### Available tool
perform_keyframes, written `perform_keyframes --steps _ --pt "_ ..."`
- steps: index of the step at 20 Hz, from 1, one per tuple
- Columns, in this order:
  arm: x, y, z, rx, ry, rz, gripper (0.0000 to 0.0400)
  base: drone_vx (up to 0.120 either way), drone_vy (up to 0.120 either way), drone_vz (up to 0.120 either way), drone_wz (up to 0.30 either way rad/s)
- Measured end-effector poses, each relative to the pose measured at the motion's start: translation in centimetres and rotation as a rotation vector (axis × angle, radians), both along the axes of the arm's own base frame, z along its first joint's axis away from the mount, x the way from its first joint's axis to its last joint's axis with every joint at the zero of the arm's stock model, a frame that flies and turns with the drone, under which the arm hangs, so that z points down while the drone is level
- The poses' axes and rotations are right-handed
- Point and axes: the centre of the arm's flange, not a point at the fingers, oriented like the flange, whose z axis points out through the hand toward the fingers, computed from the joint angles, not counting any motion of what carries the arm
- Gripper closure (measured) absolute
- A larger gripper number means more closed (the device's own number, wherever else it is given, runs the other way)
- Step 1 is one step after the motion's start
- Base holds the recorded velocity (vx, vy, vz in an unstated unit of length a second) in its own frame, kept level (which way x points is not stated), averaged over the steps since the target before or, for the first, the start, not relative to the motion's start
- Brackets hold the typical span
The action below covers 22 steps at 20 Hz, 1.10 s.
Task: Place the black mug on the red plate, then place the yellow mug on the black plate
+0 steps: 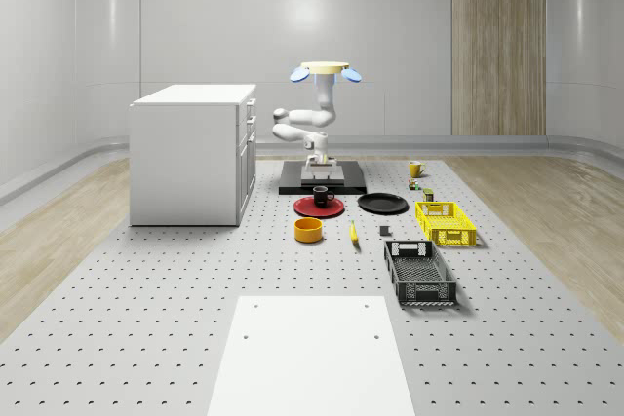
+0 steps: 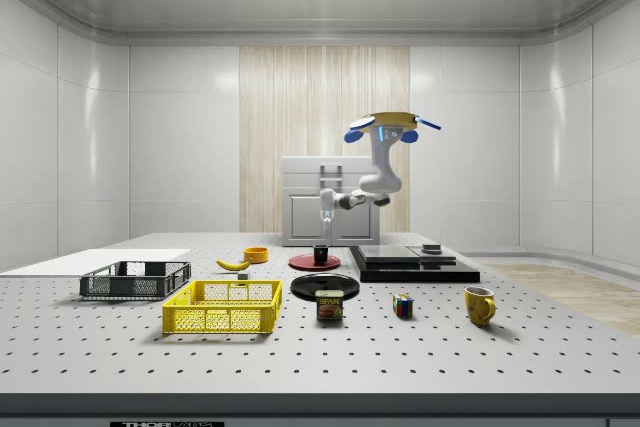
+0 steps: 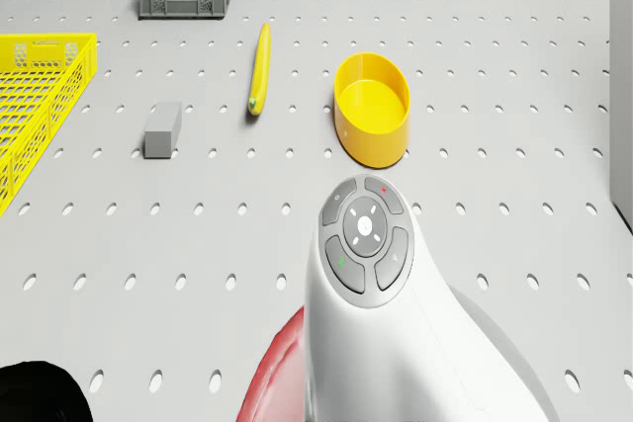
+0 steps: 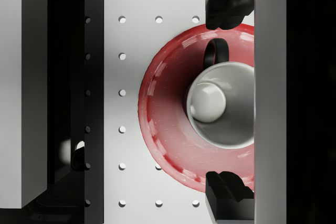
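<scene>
I hover over the black slab, my pincer spread wide above the glossy black mug standing on the round red plate.

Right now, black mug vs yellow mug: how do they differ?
The black mug stands on the red plate, under the gripper; the yellow mug stands on the bare table, away from the arm. The black plate, meant for the yellow mug, holds nothing. Both are upright with handles. The drone hovers above the black platform.
</scene>
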Motion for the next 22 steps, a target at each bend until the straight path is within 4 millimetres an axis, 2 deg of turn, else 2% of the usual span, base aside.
perform_keyframes --steps 22 --pt "0.0 0.0 -0.19 0.0 0.0 0.0 0.0 -0.12 0.12 0.0 0.0"
